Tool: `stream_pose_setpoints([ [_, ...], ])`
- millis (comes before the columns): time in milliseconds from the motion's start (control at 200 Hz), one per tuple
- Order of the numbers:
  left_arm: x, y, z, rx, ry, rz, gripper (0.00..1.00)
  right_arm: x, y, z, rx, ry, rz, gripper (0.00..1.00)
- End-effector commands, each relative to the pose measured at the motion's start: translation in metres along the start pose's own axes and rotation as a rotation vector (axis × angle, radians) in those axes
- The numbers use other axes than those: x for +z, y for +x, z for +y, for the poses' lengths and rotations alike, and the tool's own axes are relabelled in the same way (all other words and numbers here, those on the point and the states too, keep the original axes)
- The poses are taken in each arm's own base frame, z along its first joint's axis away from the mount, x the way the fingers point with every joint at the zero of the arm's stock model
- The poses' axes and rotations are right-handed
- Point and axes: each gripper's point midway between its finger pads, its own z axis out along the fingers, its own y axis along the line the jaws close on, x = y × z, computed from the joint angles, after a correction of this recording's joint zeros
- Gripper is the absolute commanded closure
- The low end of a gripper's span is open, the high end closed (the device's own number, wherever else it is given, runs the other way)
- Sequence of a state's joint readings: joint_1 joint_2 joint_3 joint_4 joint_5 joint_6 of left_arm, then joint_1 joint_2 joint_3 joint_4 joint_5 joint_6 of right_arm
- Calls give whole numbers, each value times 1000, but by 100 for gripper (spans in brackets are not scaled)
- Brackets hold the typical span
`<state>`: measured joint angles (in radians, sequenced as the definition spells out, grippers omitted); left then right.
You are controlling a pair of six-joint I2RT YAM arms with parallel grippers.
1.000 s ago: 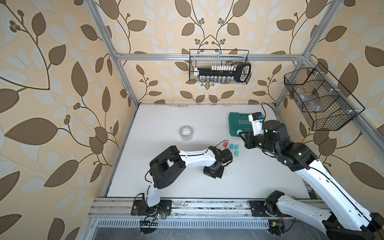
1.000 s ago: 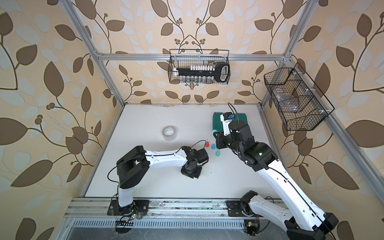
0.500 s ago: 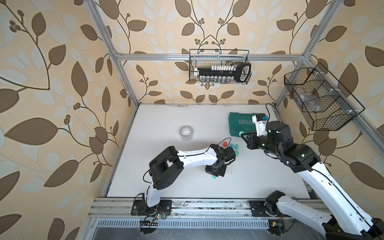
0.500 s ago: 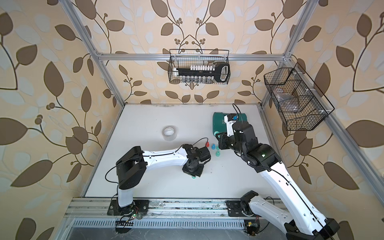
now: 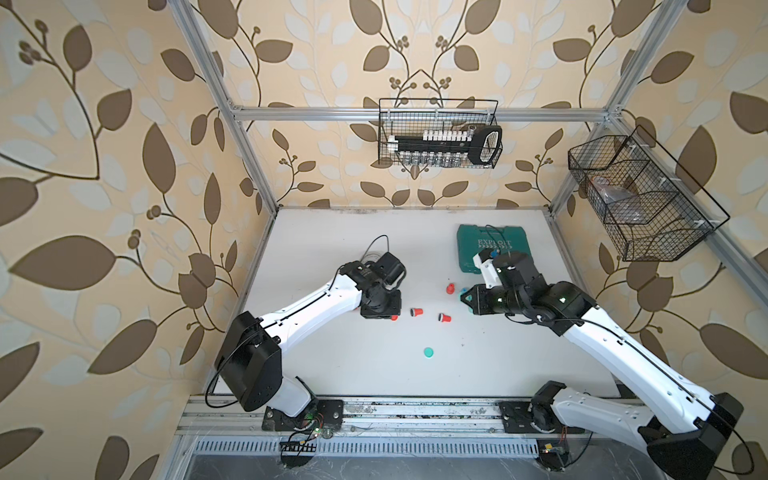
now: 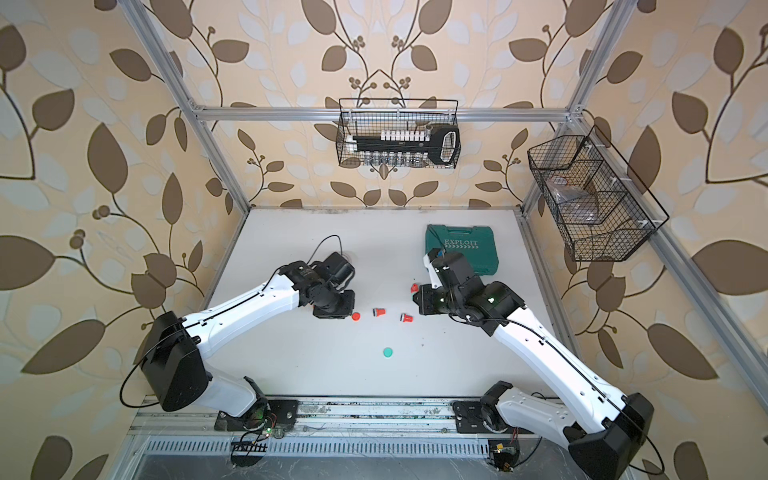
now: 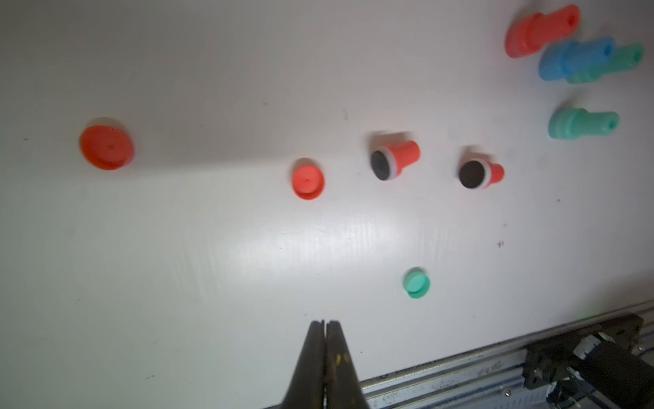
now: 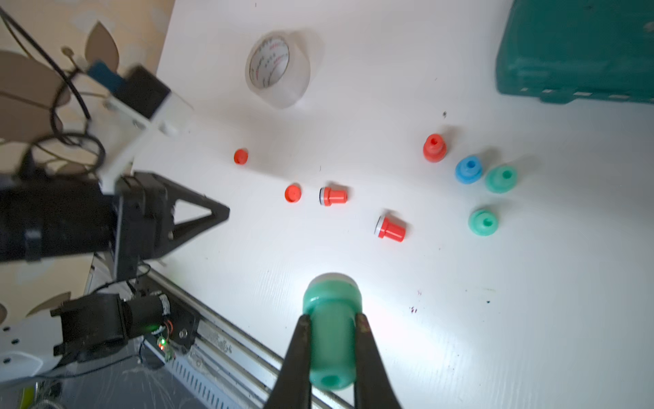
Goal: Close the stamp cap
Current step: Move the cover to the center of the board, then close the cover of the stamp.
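Right of centre in both top views, my right arm point(image 5: 611, 353) climbs from its base at the lower right and slants toward the middle of the frame. Its wrist is turned so that the right fingers point(image 8: 300, 354) point left, tilted steeply down toward the worktop point(image 5: 374, 374). They are clamped on the barrel of the green stamp point(image 8: 332, 304), one finger on each side. The stamp's wide end faces away from the wrist camera and shows a pale rim. The green cap point(image 5: 429, 353) lies alone on the worktop below centre, well apart from the stamp.

From the lower left my left arm point(image 5: 307, 307) reaches up and to the right, then bends at the wrist so the tool points down at the worktop. The left fingers point(image 7: 315, 354) are pressed together and hold nothing. A red cap point(image 6: 355, 316) sits just beside that tool; a second red cap point(image 8: 241, 156) shows only in the wrist views.

Between the arms a red stamp point(image 5: 416, 312) and a second red stamp point(image 5: 444, 318) lie on their sides, dark pads bare. Four more stand upright near the right wrist: one red point(image 8: 434, 148), one blue point(image 8: 468, 170) and two green point(image 8: 500, 179). A teal case point(image 5: 492, 245) sits at the worktop's upper right, and a tape roll point(image 8: 277, 69) lies behind the left wrist.
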<state>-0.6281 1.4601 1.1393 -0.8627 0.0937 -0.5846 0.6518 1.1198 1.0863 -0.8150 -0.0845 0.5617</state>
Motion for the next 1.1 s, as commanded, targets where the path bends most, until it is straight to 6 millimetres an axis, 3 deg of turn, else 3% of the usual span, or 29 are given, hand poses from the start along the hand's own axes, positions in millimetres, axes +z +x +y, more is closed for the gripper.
stream_pose_setpoints([
  [0, -12, -2, 22, 14, 39, -7, 92, 22, 27, 4, -32, 55, 116, 100],
  [225, -12, -22, 74, -62, 10, -45, 82, 63, 73, 15, -185, 198, 333, 100],
  [390, -16, -35, 97, -131, 4, -79, 74, 84, 93, 20, -240, 246, 402, 100],
  [680, -21, -40, 110, -154, -36, -106, 68, 115, 117, 27, -301, 292, 477, 100],
  [1095, -19, -38, 107, -150, -21, -97, 68, 141, 125, 25, -349, 338, 509, 100],
])
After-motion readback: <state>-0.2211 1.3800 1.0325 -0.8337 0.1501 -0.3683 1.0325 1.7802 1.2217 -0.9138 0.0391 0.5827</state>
